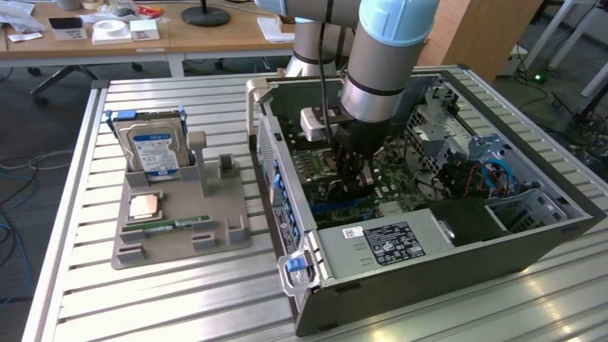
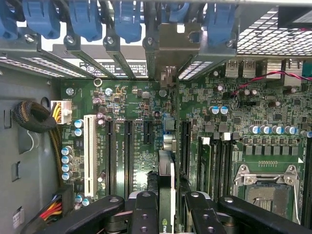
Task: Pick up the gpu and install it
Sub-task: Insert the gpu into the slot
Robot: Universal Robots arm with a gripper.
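I'm holding the claw (image 2: 166, 207) clamped on the gpu (image 2: 166, 187) edge-on, motherboard (image 2: 146, 126) slots lying right beneath it.

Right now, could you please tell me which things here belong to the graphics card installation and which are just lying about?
In the job: graphics card gripped edge-on by the tool; open computer case; motherboard.

Lying about: hard drive, processor chip, memory stick, grey holder tray.
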